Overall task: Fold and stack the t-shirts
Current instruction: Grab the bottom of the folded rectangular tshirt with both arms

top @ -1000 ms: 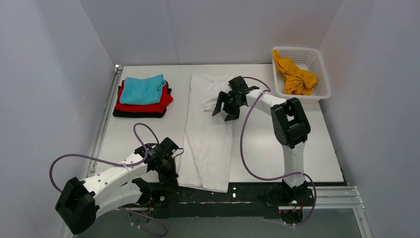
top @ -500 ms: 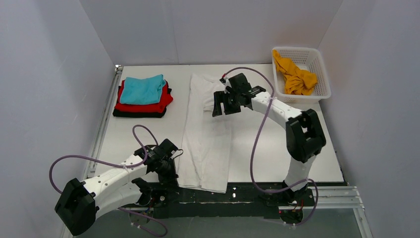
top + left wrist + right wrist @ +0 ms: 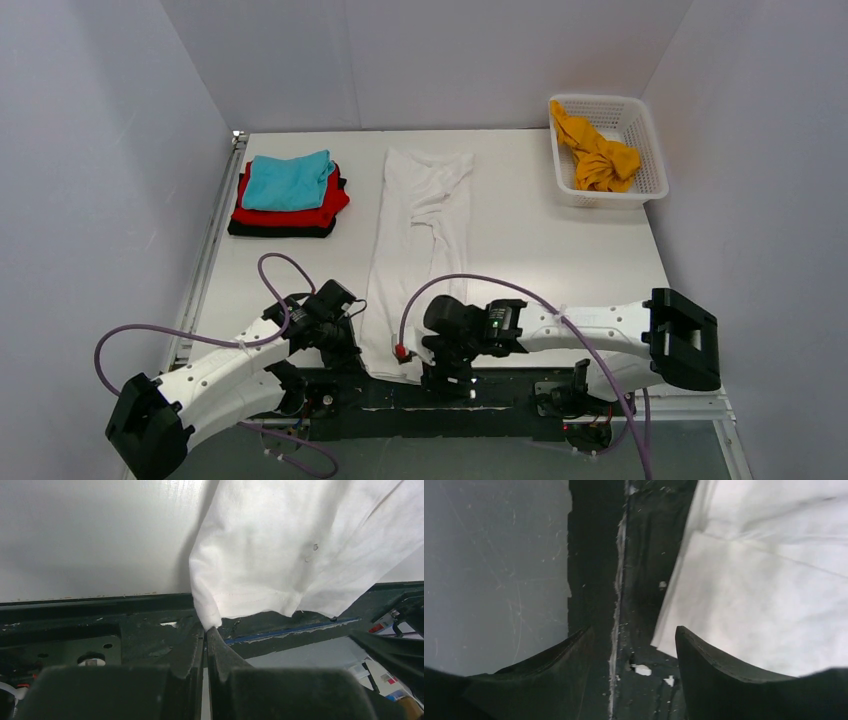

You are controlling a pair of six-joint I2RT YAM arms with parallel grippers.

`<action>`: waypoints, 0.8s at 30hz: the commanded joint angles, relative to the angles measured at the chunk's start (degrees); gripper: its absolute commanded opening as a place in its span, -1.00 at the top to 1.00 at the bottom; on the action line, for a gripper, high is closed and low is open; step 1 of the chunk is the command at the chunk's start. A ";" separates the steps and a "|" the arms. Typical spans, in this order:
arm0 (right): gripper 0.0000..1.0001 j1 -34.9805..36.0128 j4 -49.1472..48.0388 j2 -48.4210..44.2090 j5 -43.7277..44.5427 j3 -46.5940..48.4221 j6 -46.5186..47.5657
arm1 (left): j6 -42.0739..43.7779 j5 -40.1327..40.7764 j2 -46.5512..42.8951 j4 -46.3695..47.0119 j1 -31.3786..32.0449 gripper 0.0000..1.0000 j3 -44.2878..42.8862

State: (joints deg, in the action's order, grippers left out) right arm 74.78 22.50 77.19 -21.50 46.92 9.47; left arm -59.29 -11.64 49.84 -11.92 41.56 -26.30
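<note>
A large white t-shirt (image 3: 420,260) lies stretched as a long strip from the far middle of the table to the near edge. My left gripper (image 3: 346,352) is shut on its near left corner, which shows in the left wrist view (image 3: 206,629) with the white cloth (image 3: 280,545) rising from the fingertips. My right gripper (image 3: 445,378) is open over the black near rail; in the right wrist view (image 3: 633,631) the shirt's near right corner (image 3: 664,640) lies between the fingers, not gripped. Teal (image 3: 290,178), red (image 3: 325,206) and black (image 3: 280,230) shirts sit folded in a stack at the far left.
A white lattice basket (image 3: 612,196) at the far right holds a crumpled orange-yellow shirt (image 3: 598,152). The black mounting rail (image 3: 520,395) runs along the near table edge. Purple cables loop off both arms. Grey walls close in the left, back and right.
My right arm has swung from the shirt's far collar end back to the near edge, by the near right corner. The left gripper has stayed at the near left corner.
</note>
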 commanded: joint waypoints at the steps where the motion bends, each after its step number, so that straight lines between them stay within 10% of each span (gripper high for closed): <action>1: -0.32 4.53 3.56 3.38 -0.28 0.90 0.02 | -1.25 -1.37 0.77 -5.54 -0.36 1.00 0.59; 24: 0.14 9.04 3.19 13.66 20.57 4.95 -10.54 | -2.93 -0.49 -0.68 -5.38 -0.38 1.00 1.57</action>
State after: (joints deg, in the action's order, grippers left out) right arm 83.02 25.50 89.62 -4.36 49.74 -0.10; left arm -61.78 -12.01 48.56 -11.90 41.41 -25.21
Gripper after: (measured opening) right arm 0.462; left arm 0.014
